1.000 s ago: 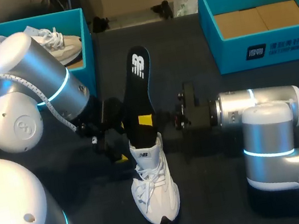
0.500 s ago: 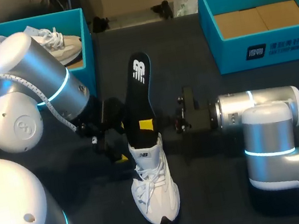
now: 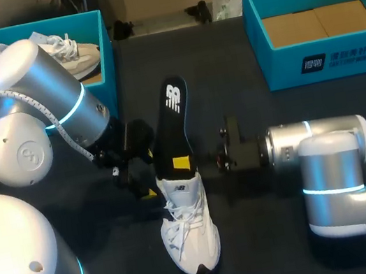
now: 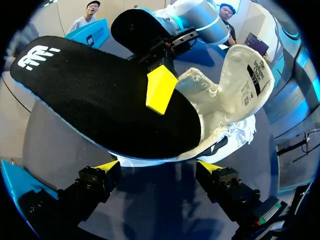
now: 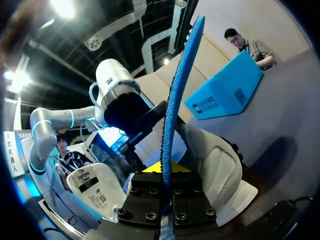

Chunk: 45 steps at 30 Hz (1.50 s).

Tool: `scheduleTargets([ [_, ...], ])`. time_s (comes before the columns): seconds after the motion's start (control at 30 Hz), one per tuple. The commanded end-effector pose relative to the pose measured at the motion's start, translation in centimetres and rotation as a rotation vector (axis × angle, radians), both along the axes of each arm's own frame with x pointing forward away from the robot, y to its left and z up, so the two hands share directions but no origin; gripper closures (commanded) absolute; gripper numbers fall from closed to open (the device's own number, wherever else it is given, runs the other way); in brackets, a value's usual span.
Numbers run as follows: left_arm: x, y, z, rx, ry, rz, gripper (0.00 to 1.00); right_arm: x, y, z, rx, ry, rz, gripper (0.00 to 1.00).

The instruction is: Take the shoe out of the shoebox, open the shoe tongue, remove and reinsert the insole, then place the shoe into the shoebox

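A white shoe (image 3: pixel 189 232) stands on the dark table, toe toward me, its tongue (image 4: pixel 250 70) folded open. The black insole (image 3: pixel 172 117) rises steeply from the shoe's opening, its toe end inside. My right gripper (image 3: pixel 186 162) comes in from the right and is shut on the insole low down; one yellow fingertip (image 4: pixel 160 89) lies flat on its black face. Seen from the right wrist, the insole (image 5: pixel 177 95) runs edge-on out of that gripper (image 5: pixel 167 192). My left gripper (image 4: pixel 159 167) is open just left of the shoe's heel (image 4: pixel 165 155), one finger further back than the other.
A teal shoebox (image 3: pixel 105 51) at the back left holds a second white shoe (image 3: pixel 65 51). Another teal shoebox (image 3: pixel 340 59) at the back right shows only its cardboard floor. My left arm's big joints (image 3: pixel 44 112) crowd the table's left side.
The right gripper has lowered the insole, sliding it deeper into the shoe. The left arm and the shoe have stayed put.
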<state>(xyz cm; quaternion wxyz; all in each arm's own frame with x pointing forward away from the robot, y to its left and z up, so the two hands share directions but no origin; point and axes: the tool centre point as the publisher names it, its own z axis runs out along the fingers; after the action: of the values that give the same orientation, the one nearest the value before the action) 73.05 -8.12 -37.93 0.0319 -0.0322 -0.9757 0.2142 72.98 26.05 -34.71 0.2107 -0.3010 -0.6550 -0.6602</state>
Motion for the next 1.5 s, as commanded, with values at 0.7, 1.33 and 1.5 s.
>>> scheduleTargets([
  [0.7, 0.0, 0.0, -0.1, 0.001, 0.0, 0.0, 0.0, -1.6, 0.5, -1.8, -0.009, 0.075, 0.077, 1.0],
  [1.33, 0.0, 0.0, -0.1, 0.001, 0.0, 0.0, 0.0, -1.7, 0.8, -0.1, -0.036, 0.004, 0.098, 0.84],
  [1.5, 0.0, 0.0, -0.1, 0.001, 0.0, 0.0, 0.0, -1.7, 0.8, 0.6, -0.048, -0.018, 0.103, 0.77],
])
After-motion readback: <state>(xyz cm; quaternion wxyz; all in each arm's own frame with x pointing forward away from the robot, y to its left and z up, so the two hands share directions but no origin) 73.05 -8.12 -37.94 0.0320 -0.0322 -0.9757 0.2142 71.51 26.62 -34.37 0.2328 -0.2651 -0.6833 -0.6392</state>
